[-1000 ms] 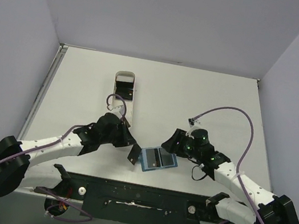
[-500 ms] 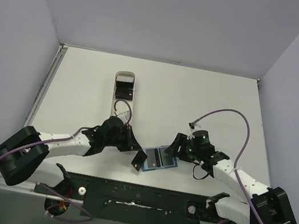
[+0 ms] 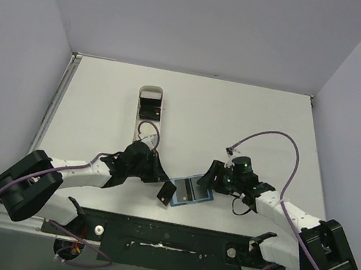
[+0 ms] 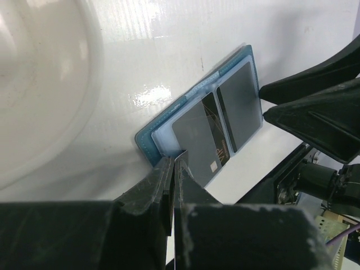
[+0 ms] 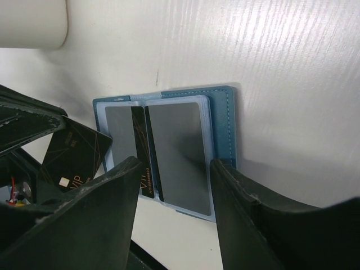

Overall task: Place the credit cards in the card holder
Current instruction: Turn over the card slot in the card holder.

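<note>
"VIP" in pale letters near one corner of the black credit card [image 5: 76, 157] beside the card holder [image 5: 222, 129]

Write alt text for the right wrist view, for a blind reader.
An open teal card holder lies flat on a white table, the right gripper's open fingers framing its near edge. At left, the left gripper pinches a black VIP card at the holder's edge; another black card sits tucked by the spine.
</note>
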